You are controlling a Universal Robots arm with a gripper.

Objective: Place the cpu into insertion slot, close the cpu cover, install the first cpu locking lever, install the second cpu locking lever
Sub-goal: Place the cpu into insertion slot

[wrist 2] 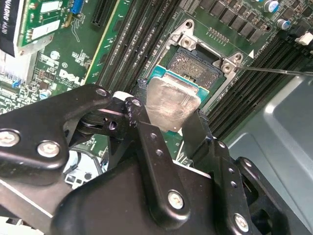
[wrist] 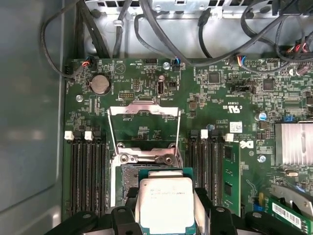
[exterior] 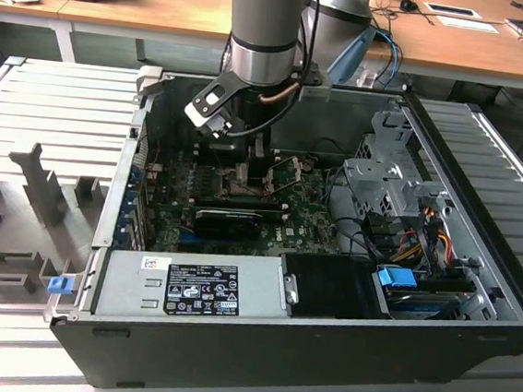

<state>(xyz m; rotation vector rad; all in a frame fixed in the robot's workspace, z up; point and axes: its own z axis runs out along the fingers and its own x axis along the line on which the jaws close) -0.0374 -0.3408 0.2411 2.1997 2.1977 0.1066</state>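
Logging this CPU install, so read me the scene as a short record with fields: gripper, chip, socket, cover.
gripper state: black two-finger gripper, shut on the flat square grey-metal-topped cpu
cpu position: held over the square dark black-rimmed insertion slot, not seated
slot: pins exposed
cover: thin dark-silver metal-frame cpu cover, swung open

Most print is too small to read. On the power supply [exterior: 257,293], a black sticker [exterior: 201,290] and a small white label [exterior: 156,264] both carry fine lines that aren't legible. The cpu [wrist: 165,203] lid has faint etched rows, unreadable. The green board [wrist: 146,98] has a white silkscreen logo [wrist: 248,145], tiny component codes and a pale tag [wrist: 236,127]. In the second wrist view, a white triangle mark [wrist 2: 251,53] sits at one corner of the insertion slot [wrist 2: 193,63].
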